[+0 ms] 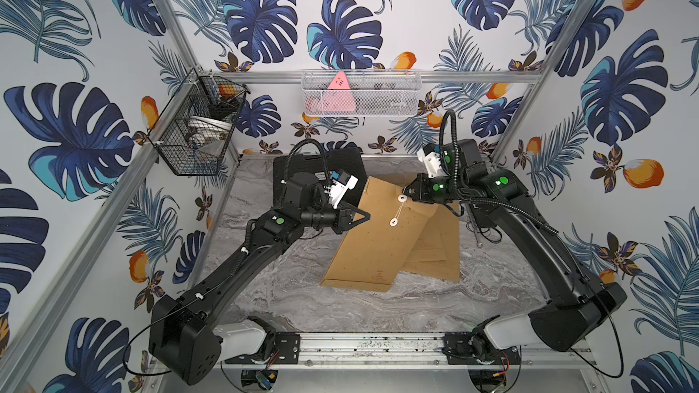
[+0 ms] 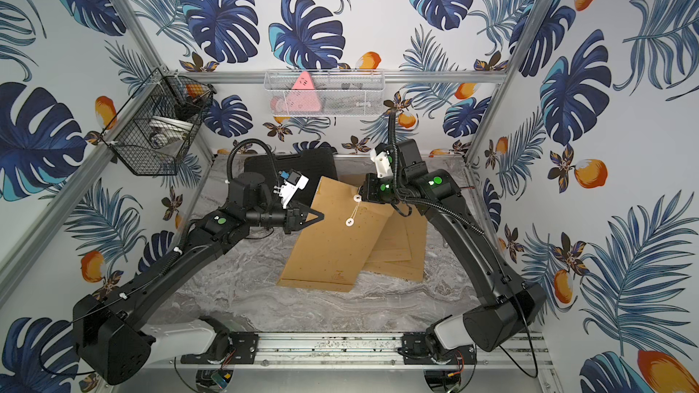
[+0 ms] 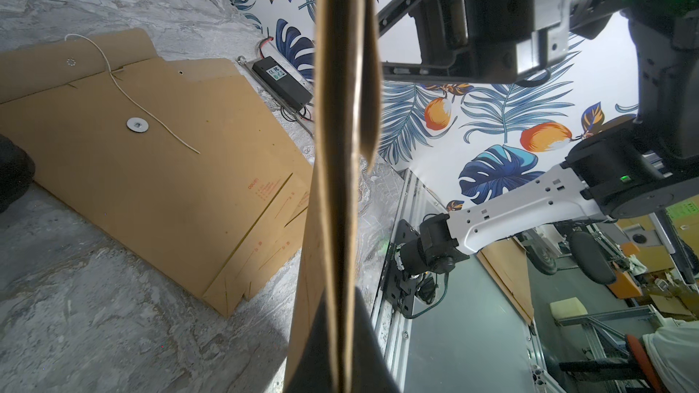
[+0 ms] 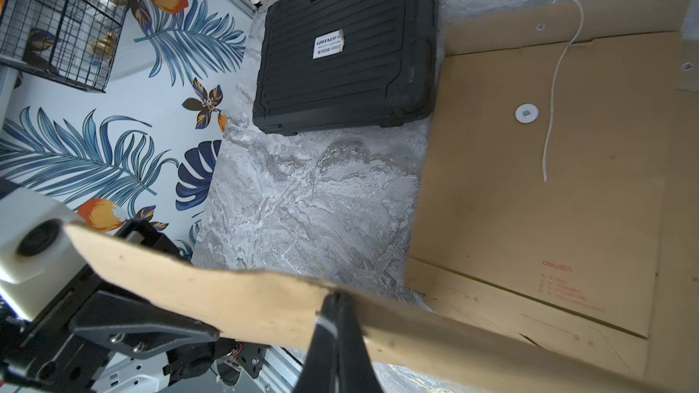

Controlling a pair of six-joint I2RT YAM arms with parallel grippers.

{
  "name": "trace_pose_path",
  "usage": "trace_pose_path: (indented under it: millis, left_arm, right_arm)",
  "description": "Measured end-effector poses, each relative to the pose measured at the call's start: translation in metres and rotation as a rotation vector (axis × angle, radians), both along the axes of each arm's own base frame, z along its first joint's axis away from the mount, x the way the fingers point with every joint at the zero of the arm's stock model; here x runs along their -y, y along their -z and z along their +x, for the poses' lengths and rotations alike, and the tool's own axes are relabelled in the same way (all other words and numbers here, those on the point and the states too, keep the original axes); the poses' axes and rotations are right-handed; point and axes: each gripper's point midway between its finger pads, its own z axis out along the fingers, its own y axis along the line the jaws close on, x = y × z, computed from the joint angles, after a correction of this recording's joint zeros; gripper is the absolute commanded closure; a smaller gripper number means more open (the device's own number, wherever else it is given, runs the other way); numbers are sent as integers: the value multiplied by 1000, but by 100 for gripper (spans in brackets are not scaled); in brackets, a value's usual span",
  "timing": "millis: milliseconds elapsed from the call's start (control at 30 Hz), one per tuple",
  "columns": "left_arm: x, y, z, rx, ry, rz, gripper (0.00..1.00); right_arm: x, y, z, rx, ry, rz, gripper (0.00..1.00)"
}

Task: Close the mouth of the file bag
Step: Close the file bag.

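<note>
A brown paper file bag (image 1: 370, 251) (image 2: 329, 251) hangs tilted above the table, its lower end hanging free. My left gripper (image 1: 368, 216) (image 3: 340, 298) is shut on its left edge; the left wrist view shows the bag (image 3: 340, 145) edge-on between the fingers. A white string (image 1: 398, 210) runs between the bag's two round buttons. My right gripper (image 1: 406, 194) (image 4: 336, 296) is shut by the upper button (image 1: 401, 198), at the flap's edge. Both fingers lie in front of the paper (image 4: 246, 296), and a white strand crosses one finger.
More file bags (image 1: 435, 243) (image 3: 151, 164) (image 4: 529, 183) lie flat on the marble table (image 1: 302, 296), with strings loose. A black case (image 1: 317, 168) (image 4: 340, 51) sits at the back. A black wire basket (image 1: 193, 134) and a white basket (image 1: 361, 92) hang on the walls.
</note>
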Motion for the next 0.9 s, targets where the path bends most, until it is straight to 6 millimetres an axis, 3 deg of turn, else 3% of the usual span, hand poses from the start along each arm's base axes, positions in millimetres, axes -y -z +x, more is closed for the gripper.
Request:
trace_pose_path:
  millis: [200, 400, 767, 900]
  left_arm:
    - [3, 2, -1, -2, 5, 6, 100]
    - [2, 4, -1, -6, -5, 15, 100]
    - [0, 5, -1, -7, -12, 36, 100]
    - [-2, 4, -2, -6, -15, 40, 100]
  right_arm:
    - [-20, 1, -15, -60, -56, 70, 95]
    - [-21, -1, -16, -61, -56, 74, 87]
    - [9, -3, -8, -1, 11, 3, 74]
    - [28, -1, -4, 4, 62, -29, 70]
